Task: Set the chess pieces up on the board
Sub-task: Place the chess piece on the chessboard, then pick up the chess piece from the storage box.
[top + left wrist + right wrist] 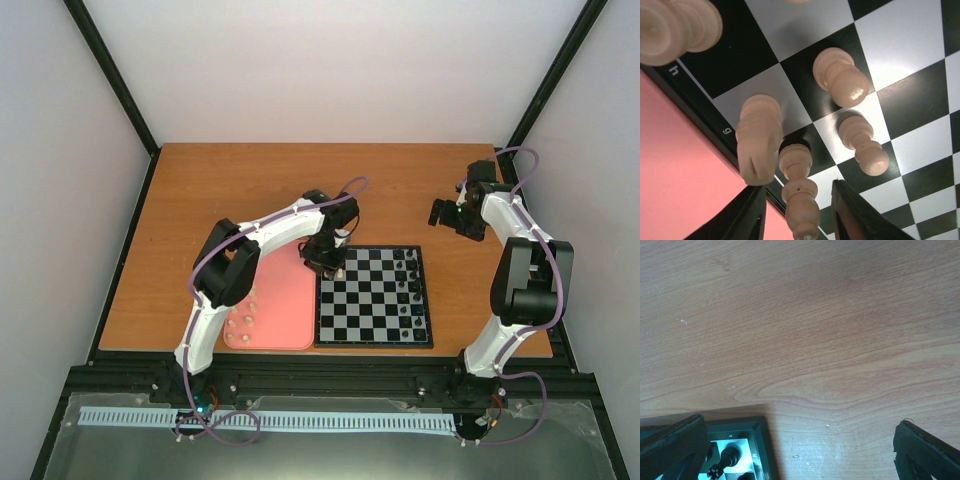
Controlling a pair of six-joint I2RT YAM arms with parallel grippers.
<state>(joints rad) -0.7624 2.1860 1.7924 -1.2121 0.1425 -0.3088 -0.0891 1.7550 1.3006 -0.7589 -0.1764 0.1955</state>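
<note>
The chequered board lies on the table. My left gripper hangs over its far left corner. In the left wrist view my left gripper is open, and a cream bishop stands on a dark edge square between the fingers with a gap on each side. Beside it stand a cream knight, a rook and two pawns. Several cream pieces lie on the pink tray. My right gripper is open and empty over bare table beyond the board's far right corner.
Black pieces stand in two rows along the board's right side; one shows in the right wrist view. The pink tray touches the board's left edge. Black frame posts and white walls enclose the wooden table.
</note>
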